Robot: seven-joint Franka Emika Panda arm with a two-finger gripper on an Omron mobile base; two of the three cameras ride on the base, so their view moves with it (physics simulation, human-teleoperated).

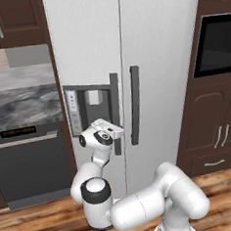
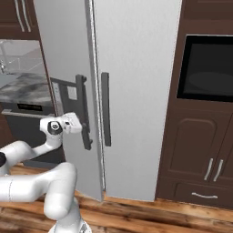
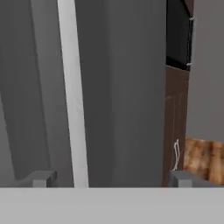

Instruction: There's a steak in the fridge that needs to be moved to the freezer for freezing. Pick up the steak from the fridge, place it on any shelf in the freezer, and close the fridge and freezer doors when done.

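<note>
The freezer door, narrow with a dispenser panel, stands a little ajar, as its lower edge juts forward in the right base view. The wider fridge door is shut. My gripper is at the freezer door's dark bar handle, just left of it. In the hand view my gripper is open, its fingertips wide apart, with a pale vertical strip of the door between them. The steak is hidden behind the doors.
A marble counter over a dark dishwasher stands left of the unit. Dark wood cabinets with a built-in oven stand to the right. Wooden floor lies in front.
</note>
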